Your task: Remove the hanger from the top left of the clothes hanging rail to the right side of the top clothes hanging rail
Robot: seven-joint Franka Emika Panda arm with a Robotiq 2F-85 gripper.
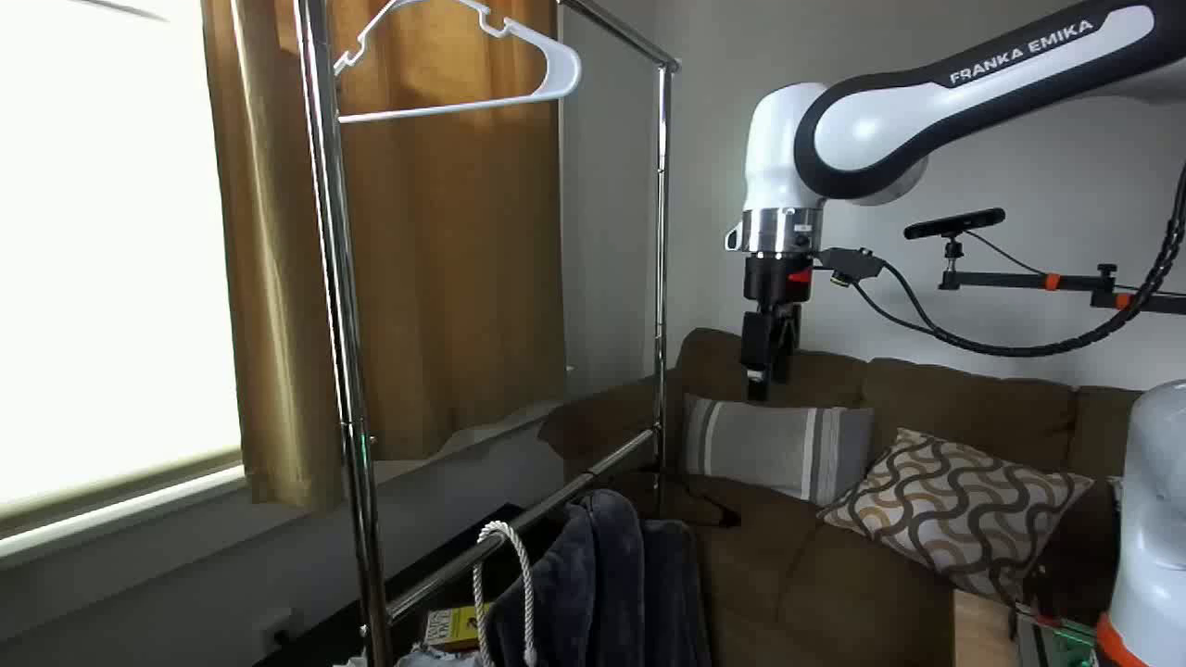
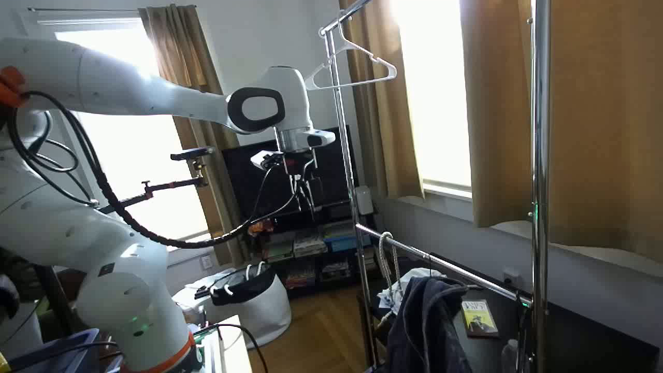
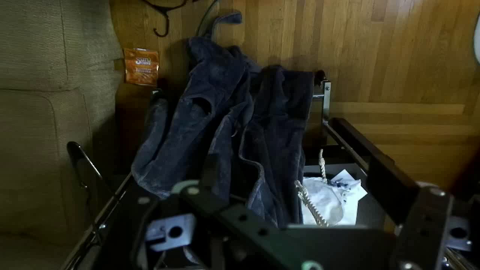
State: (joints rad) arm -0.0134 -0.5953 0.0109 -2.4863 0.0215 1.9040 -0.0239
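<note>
Hanger (image 2: 362,82) hangs on top rail (image 2: 357,8) near one upright (image 2: 346,150); we record jaws spread, apart from the hanger.

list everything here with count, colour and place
hanger: 1, white, on top rail
rack: 1, silver, by windows
clothing: count unclear, dark blue-grey, on lower rail
rope loop: 1, white, over lower rail
book: 1, yellow, on dark surface
packet: 1, orange, on floor
dark hanger: at least 1, black, near packet, wrist view
sofa: 1, brown, behind rack
cushions: at least 2, grey and patterned, on sofa
curtains: several, tan, at windows
television: 1, black, behind rack
basket: 1, mostly white, on floor
camera: count unclear, black, on boom
arm: 1, mostly white, beside rack
gripper: 1, black, at arm's end
</note>
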